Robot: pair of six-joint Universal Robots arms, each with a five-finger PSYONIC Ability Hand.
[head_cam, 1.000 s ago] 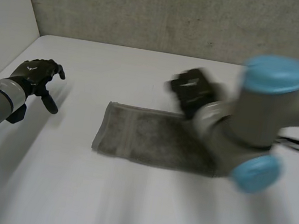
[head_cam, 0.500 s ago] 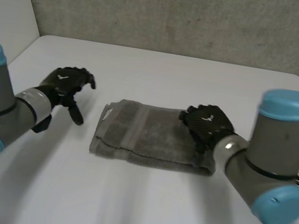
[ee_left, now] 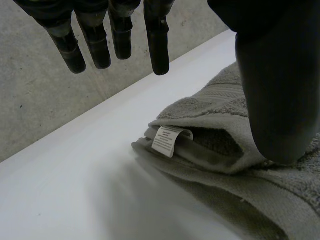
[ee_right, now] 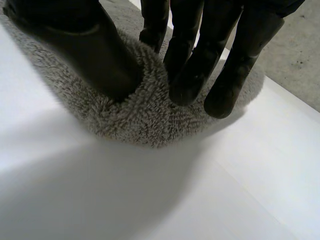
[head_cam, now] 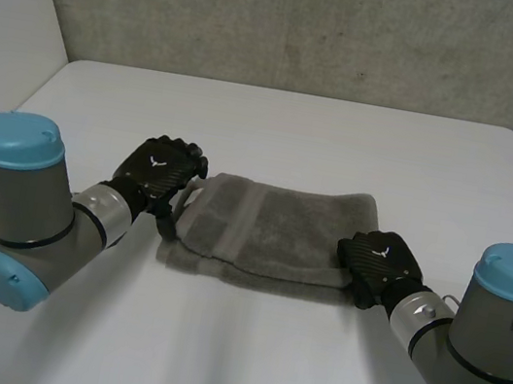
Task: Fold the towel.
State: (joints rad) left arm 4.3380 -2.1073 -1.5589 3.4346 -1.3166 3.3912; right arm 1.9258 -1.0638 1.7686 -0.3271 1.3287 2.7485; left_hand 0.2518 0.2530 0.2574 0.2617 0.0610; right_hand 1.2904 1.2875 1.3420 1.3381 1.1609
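Observation:
A grey towel [head_cam: 270, 229] lies folded in layers at the table's middle, long side running left to right. My left hand [head_cam: 159, 171] is at its left end, open, with straight fingers [ee_left: 157, 45] held above the table just past the towel's [ee_left: 220, 145] edge and the thumb over the cloth. A white label [ee_left: 167, 140] sticks out of the folded layers beside that thumb. My right hand [head_cam: 378, 262] is at the towel's near right corner. Its thumb [ee_right: 90, 45] and fingers pinch a ridge of towel [ee_right: 135, 120] between them.
The white table [head_cam: 237, 366] stretches bare in front of and behind the towel. A grey wall [head_cam: 314, 24] runs along the far edge, and a white panel [head_cam: 12, 3] stands at the far left. Both arms reach in low from opposite sides.
My left hand has moved right, from beside the towel to its left end. My right hand has slid back to the near right corner and closed on the cloth. The towel's right end is about where it was.

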